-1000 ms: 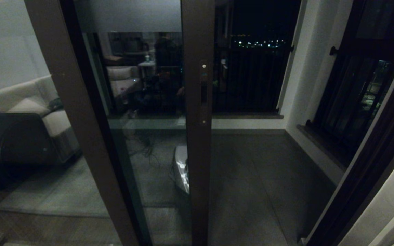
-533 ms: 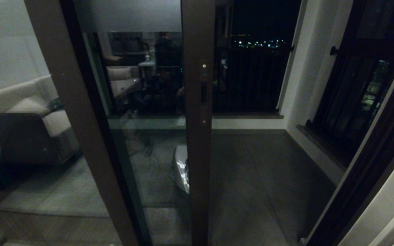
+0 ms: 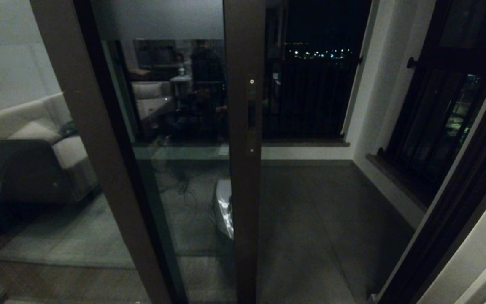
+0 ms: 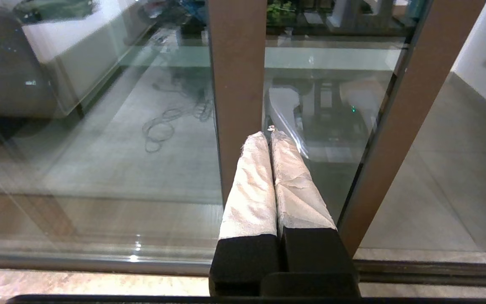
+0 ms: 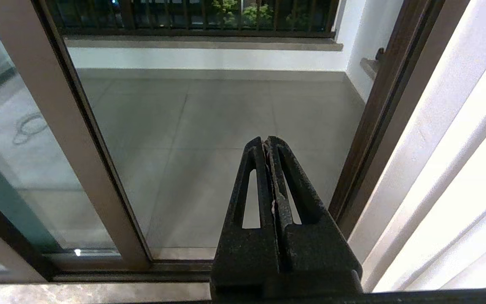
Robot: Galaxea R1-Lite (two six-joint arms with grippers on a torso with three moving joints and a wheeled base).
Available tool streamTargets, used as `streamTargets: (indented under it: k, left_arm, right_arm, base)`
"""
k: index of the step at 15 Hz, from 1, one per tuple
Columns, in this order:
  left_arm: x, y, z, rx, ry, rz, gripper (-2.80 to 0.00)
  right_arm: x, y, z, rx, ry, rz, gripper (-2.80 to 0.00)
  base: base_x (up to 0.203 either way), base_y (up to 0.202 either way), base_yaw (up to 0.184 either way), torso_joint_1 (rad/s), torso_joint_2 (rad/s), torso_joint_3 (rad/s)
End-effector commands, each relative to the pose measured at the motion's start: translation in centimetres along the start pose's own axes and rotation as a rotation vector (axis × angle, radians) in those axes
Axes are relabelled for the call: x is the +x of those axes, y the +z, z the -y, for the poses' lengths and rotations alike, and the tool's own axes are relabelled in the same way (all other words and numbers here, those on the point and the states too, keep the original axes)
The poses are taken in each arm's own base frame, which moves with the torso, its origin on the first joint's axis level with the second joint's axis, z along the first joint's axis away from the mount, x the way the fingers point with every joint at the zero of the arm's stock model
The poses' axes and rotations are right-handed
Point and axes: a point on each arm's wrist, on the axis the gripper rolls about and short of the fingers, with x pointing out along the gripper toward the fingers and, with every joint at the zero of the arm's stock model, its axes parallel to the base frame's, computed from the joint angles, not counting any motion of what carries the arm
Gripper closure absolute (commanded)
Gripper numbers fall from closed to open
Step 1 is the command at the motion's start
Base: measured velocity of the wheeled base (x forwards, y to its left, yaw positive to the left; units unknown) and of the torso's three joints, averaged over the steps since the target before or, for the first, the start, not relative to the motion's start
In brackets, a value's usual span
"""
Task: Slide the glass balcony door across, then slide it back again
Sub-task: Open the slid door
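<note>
The glass balcony door (image 3: 243, 190) stands partly slid across, its dark brown stile in the middle of the head view. A narrow pull slot (image 3: 251, 115) is set in that stile, and a frosted band (image 3: 158, 19) runs across the top of the glass. Neither gripper shows in the head view. My left gripper (image 4: 268, 134) is shut and empty, its white-wrapped fingers (image 4: 251, 177) pointing low at the glass between two brown stiles, the door's (image 4: 411, 105) to one side. My right gripper (image 5: 267, 139) is shut and empty, facing the open gap beside the door (image 5: 57, 126).
A second brown-framed pane (image 3: 95, 160) overlaps the door on the left. The dark door jamb (image 3: 458, 202) bounds the gap on the right. Beyond lie the tiled balcony floor (image 3: 319, 219) and black-framed windows with railing bars (image 3: 310, 97). The floor track (image 5: 175, 266) runs below.
</note>
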Motion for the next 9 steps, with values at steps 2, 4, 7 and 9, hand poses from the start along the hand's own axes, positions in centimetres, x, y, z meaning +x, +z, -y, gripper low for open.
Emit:
streamTargets:
  k: [2,4,7,9]
  left_arm:
    - [0.0,-0.01,0.0,0.0,0.0,0.0,0.0]
    - [0.0,0.0,0.0,0.0,0.0,0.0,0.0]
    - [0.01,-0.05,0.0,0.007,0.002,-0.002,0.0]
    - [0.01,-0.05,0.0,0.006,-0.001,-0.002,0.0]
  right_arm:
    - [0.03,-0.08,0.0,0.0,0.001,-0.009,0.0]
    - [0.03,-0.09,0.0,0.0,0.001,-0.01,0.0]
    - [0.03,-0.07,0.0,0.0,0.001,-0.008,0.0]
    - [0.03,-0.07,0.0,0.0,0.001,-0.008,0.0]
  base:
    - [0.0,0.0,0.0,0.0,0.0,0.0]
    - [0.0,0.0,0.0,0.0,0.0,0.0]
    - [0.0,0.0,0.0,0.0,0.0,0.0]
    - [0.0,0.0,0.0,0.0,0.0,0.0]
